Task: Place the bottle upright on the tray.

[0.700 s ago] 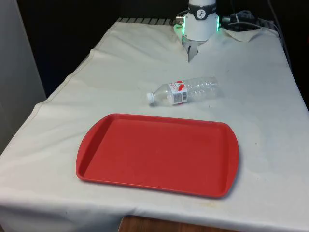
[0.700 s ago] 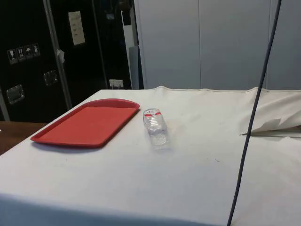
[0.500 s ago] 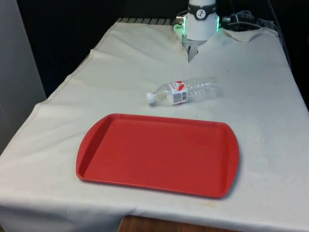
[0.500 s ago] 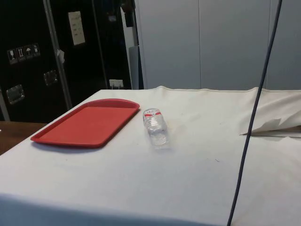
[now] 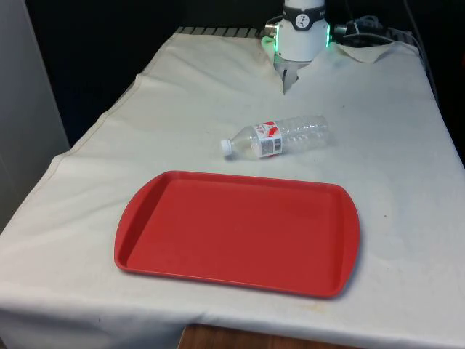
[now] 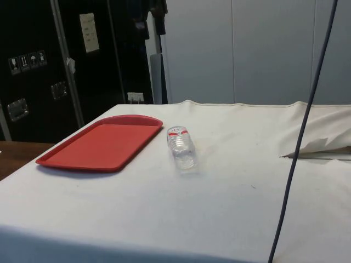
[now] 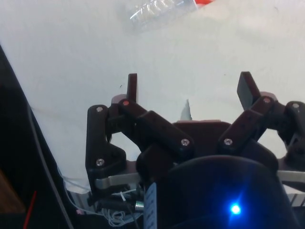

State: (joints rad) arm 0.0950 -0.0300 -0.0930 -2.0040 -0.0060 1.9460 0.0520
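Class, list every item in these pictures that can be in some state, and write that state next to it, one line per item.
bottle: lying on its side on the cloth, cap on, looks empty, not held.
tray: flat on the table, nothing on it, apart from the bottle.
gripper: jaws open wide, holding nothing, above bare cloth short of the bottle.

Pincer (image 7: 189, 86) spread wide over white cloth (image 7: 71, 52), bottle (image 7: 162, 8) beyond.
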